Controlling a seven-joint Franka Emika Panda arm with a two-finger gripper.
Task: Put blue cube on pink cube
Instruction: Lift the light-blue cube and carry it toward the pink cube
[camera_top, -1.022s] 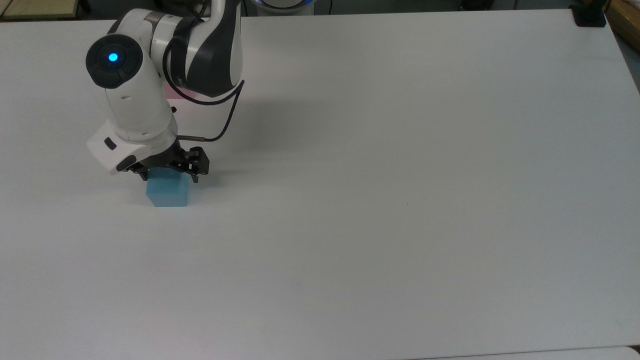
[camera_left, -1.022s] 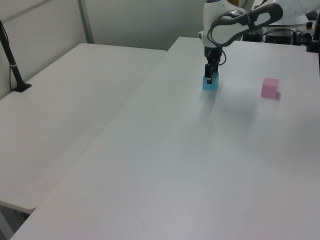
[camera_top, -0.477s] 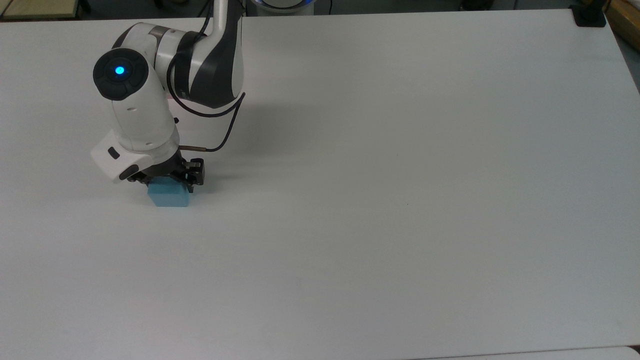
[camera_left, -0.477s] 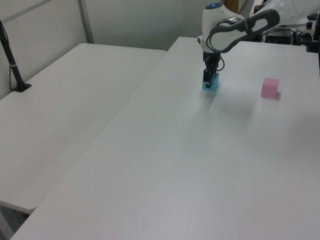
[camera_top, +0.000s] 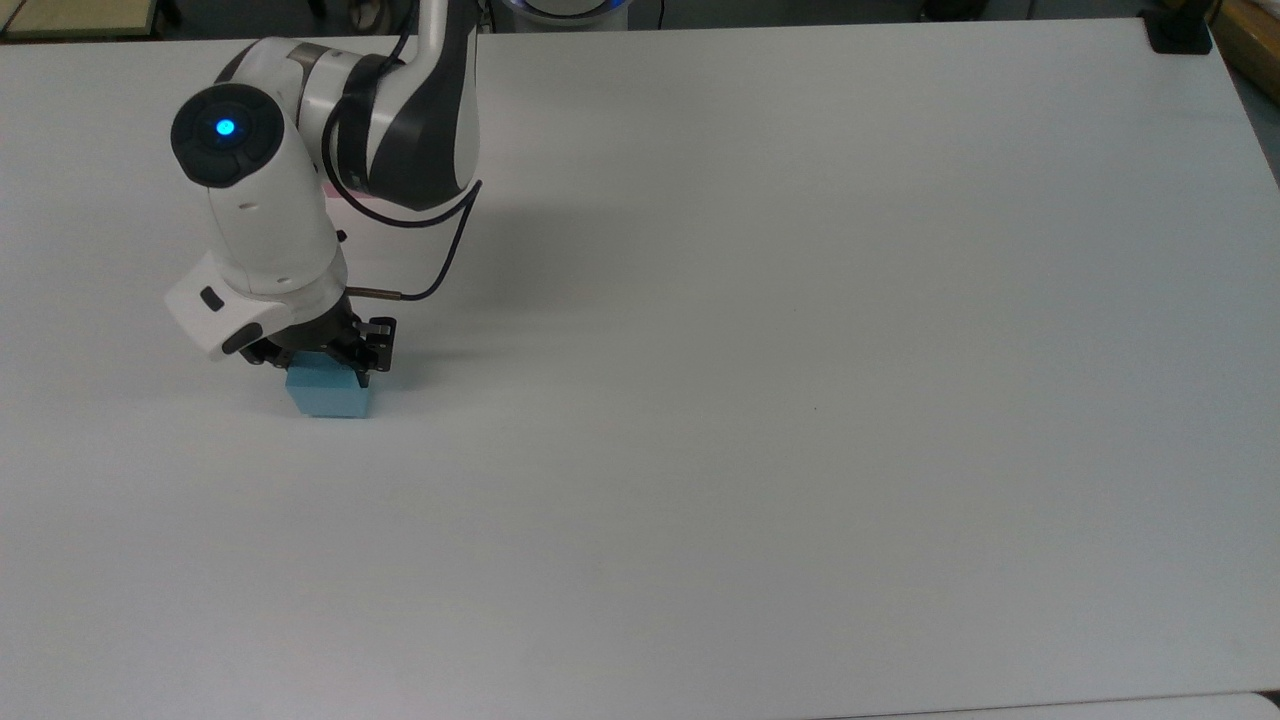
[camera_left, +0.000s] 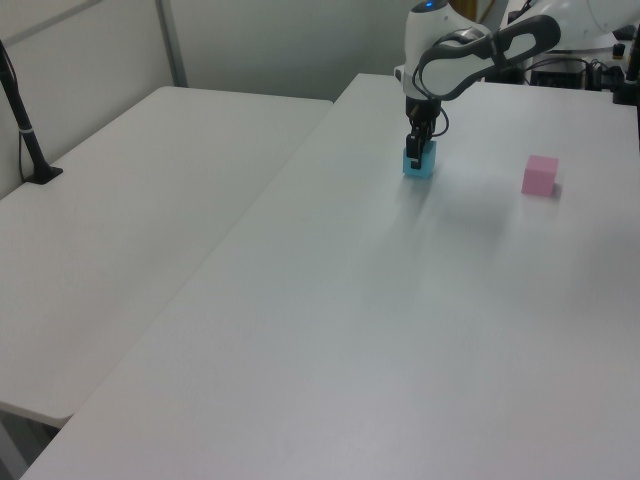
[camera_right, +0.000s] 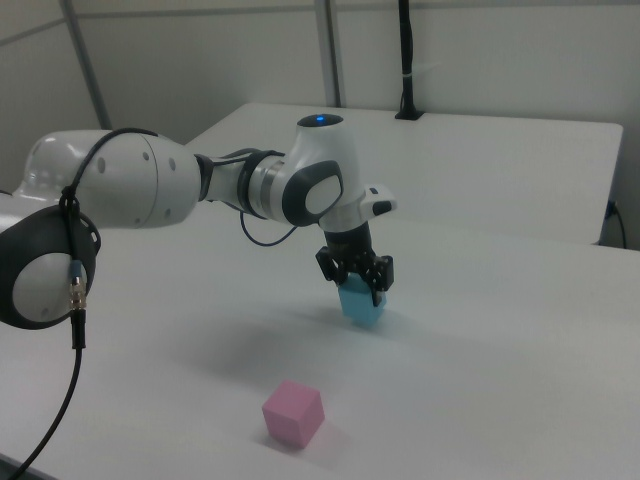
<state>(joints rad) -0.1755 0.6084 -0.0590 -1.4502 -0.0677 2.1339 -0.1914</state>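
The blue cube (camera_top: 328, 393) (camera_left: 418, 163) (camera_right: 360, 302) is a small sky-blue block held at the white table (camera_top: 800, 400). My gripper (camera_top: 315, 362) (camera_left: 417, 152) (camera_right: 358, 280) points straight down and is shut on the cube's upper part. In the right view the cube looks slightly tilted and sits at, or barely above, the surface. The pink cube (camera_left: 540, 175) (camera_right: 293, 413) rests alone on the table, a few cube widths away, toward the left view's right.
A second white table (camera_left: 130, 180) adjoins on the left view's left, with a black clamped post (camera_left: 25, 130) (camera_right: 405, 60). A black clamp (camera_top: 1180, 35) sits on the far corner at the top view's upper right. Open tabletop spreads across the top view's right.
The fingers, spread around the blue cube a second ago, have shut on it. Gripper and cube have shifted slightly toward the top view's left.
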